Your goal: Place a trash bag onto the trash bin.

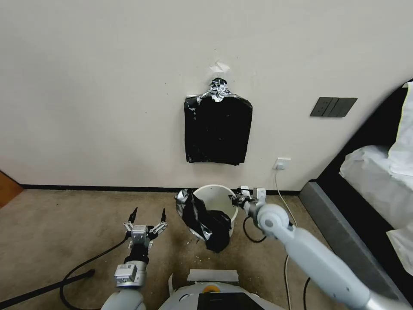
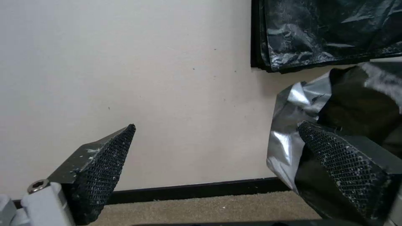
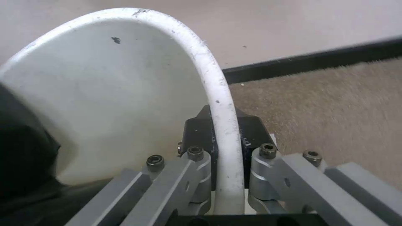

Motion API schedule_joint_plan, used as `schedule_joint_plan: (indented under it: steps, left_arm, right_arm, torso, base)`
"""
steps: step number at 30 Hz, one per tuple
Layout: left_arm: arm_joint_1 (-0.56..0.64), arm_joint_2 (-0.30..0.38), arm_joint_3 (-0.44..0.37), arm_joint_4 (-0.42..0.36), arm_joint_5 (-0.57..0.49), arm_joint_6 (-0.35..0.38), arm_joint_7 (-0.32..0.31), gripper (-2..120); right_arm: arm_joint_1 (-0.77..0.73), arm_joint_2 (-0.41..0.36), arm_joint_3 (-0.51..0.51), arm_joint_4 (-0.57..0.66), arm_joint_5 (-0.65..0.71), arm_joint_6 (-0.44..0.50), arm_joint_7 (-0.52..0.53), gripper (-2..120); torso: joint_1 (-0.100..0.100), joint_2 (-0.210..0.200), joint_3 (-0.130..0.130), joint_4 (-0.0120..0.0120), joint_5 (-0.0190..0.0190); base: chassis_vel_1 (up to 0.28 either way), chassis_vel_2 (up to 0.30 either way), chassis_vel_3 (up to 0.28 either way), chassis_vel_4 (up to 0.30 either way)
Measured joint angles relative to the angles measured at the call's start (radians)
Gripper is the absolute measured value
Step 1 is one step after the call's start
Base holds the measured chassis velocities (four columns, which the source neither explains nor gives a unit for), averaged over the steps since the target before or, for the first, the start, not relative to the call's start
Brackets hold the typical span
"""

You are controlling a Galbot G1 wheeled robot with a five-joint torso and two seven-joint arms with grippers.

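Note:
The cream-white trash bin (image 1: 218, 194) stands on the carpet by the wall. A glossy black trash bag (image 1: 205, 221) hangs crumpled over the bin's left and front rim, partly inside and partly spilling to the floor. My right gripper (image 1: 237, 199) is shut on the bin's right rim (image 3: 221, 100), one finger inside and one outside; the bag (image 3: 21, 157) shows dark at the bin's inner side. My left gripper (image 1: 149, 211) hovers open over the carpet, left of the bin. Between its fingers (image 2: 105, 163) there is nothing, and the bag (image 2: 356, 100) lies close beside one tip.
A flat black bundle of bags (image 1: 218, 129) hangs on the wall above the bin. A bed with white bedding (image 1: 378, 172) fills the right side. A white cable (image 1: 282, 193) runs from a wall socket, and a black cable (image 1: 86, 267) crosses the carpet at left.

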Motion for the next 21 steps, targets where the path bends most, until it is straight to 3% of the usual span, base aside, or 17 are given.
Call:
schedule_joint_plan:
  steps: [6,21]
  left_arm:
    - [0.004,0.017,-0.015,-0.005,-0.021,0.000,0.000,100]
    - [0.003,-0.002,-0.006,-0.010,-0.021,0.008,0.000,100]
  right_arm:
    - [-0.135,0.118,0.032,0.004,-0.123,0.095,0.009,5]
    - [-0.238,0.214,0.008,-0.073,-0.249,0.190,-0.057,5]
  torso:
    - [0.000,0.000,0.000,0.0002,-0.0008]
    - [0.000,0.000,0.000,0.0003,-0.0005]
  base:
    - [0.000,0.000,0.000,0.000]
    - [0.000,0.000,0.000,0.000]
